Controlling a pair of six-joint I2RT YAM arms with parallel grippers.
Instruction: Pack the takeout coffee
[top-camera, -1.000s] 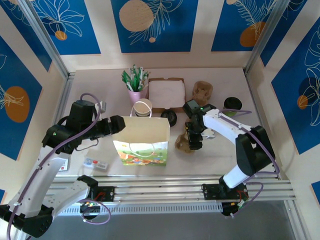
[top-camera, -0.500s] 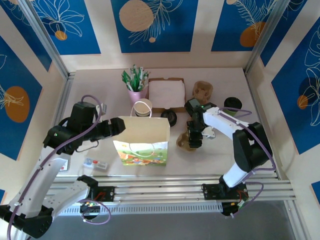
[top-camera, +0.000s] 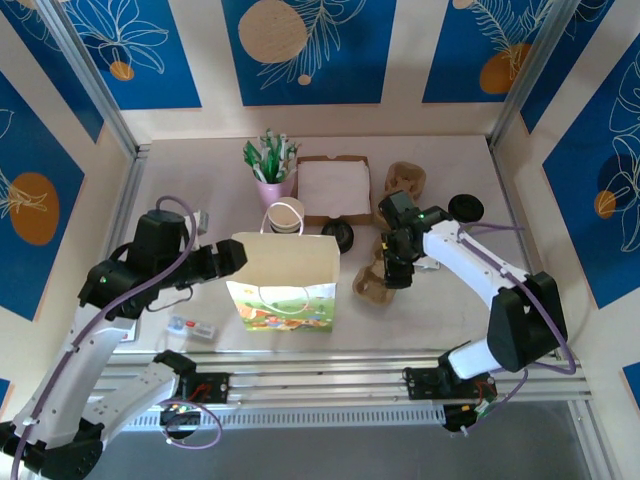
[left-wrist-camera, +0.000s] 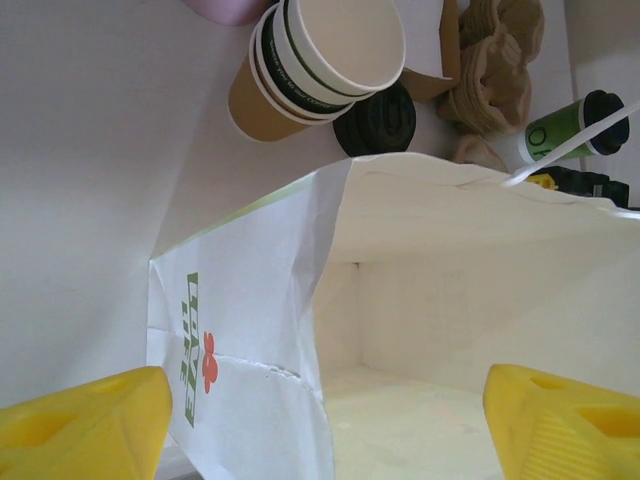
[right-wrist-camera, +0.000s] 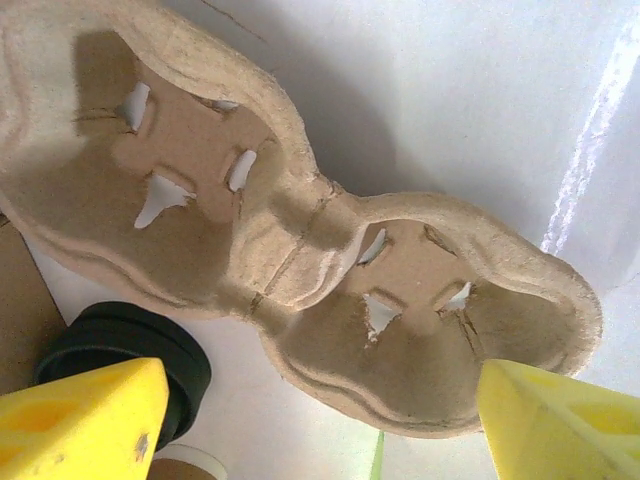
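The takeout coffee (top-camera: 465, 208), a dark-green cup with a black lid, stands at the back right of the table. In the left wrist view the takeout coffee (left-wrist-camera: 565, 122) sits beyond the bag's far rim. The white paper bag (top-camera: 285, 280) stands open in the middle. My left gripper (top-camera: 235, 258) is open at the bag's left edge; in its wrist view the left gripper (left-wrist-camera: 320, 430) straddles the bag's side wall (left-wrist-camera: 250, 350). My right gripper (top-camera: 397, 268) hangs open over a brown pulp cup carrier (top-camera: 370, 285), apart from the coffee. The right gripper (right-wrist-camera: 320, 425) holds nothing above the carrier (right-wrist-camera: 300, 240).
A stack of beige striped cups (top-camera: 285, 215) and a pile of black lids (top-camera: 340, 236) stand just behind the bag. A cardboard box (top-camera: 333, 187), a pink pot (top-camera: 270, 185) and more carriers (top-camera: 405, 180) line the back. A small packet (top-camera: 192, 327) lies front left.
The right arm's elbow has swung to the right and its gripper has shifted slightly right over the carrier. The left gripper stays at the bag's edge.
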